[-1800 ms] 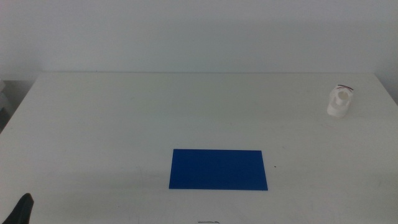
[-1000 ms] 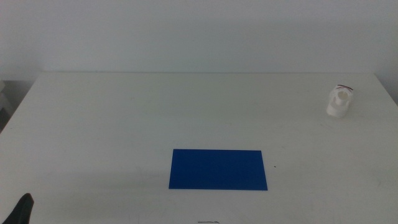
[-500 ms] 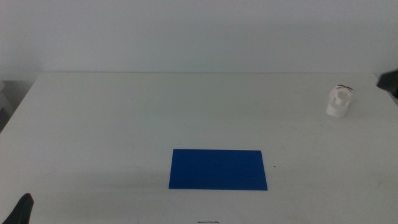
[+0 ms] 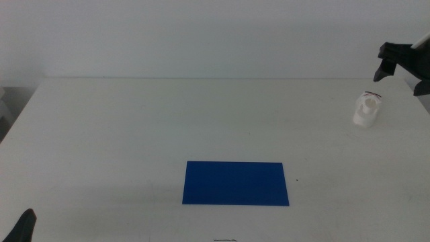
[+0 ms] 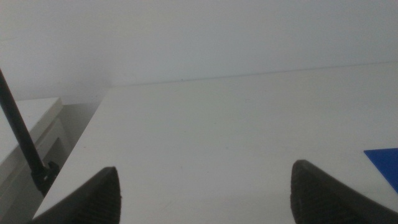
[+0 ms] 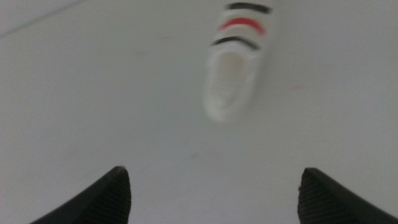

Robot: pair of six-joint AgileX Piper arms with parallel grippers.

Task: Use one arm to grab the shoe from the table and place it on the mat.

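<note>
The white shoe (image 4: 366, 111) stands at the table's far right, its black and red straps at the far end. It also shows in the right wrist view (image 6: 233, 68), ahead of the jaws. My right gripper (image 4: 398, 67) enters from the right edge, above and just behind the shoe, apart from it; its jaws are open and empty. The deep-blue mat (image 4: 235, 182) lies flat in the near middle of the table; its corner shows in the left wrist view (image 5: 385, 163). My left gripper (image 4: 23, 227) waits at the bottom left corner, jaws open and empty.
The white table (image 4: 168, 128) has its left edge near my left gripper, with a pale cabinet (image 5: 25, 137) and a black cable (image 5: 22, 140) beyond it. A white wall stands behind the table.
My right arm has come into the middle view from the right edge and moved left and up toward the shoe. The shoe, the mat and the left gripper have not moved.
</note>
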